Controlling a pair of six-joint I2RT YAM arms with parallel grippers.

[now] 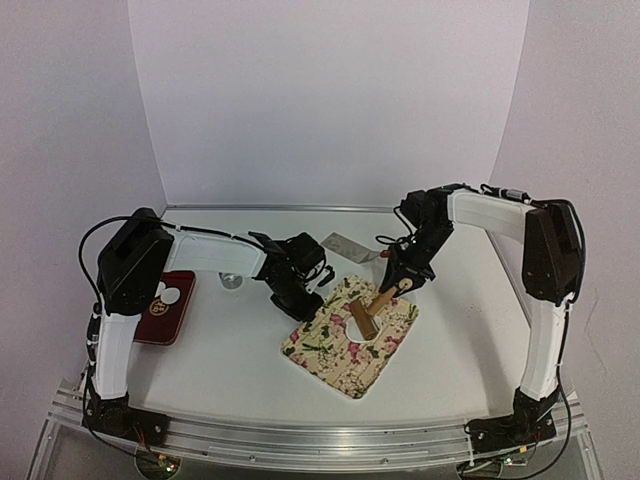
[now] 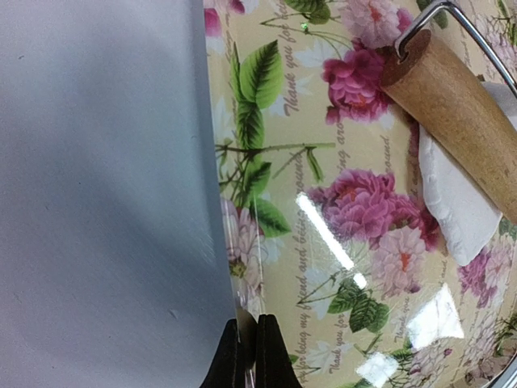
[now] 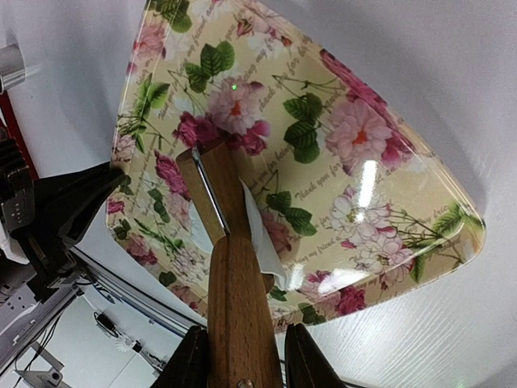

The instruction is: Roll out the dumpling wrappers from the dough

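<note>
White table bears a floral tray, its left rim clenched in the left claw. Over the dough (mid-tray) the right claw grasps the roller; 1 hard push could tear it or skid the tray.

Cream board with pink roses, green leaves, brown roller, white dough, red tray

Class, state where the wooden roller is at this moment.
In the top view the wooden roller sits right of centre on the floral tray, over the white dough, its handle gripped by the right tool.
</note>
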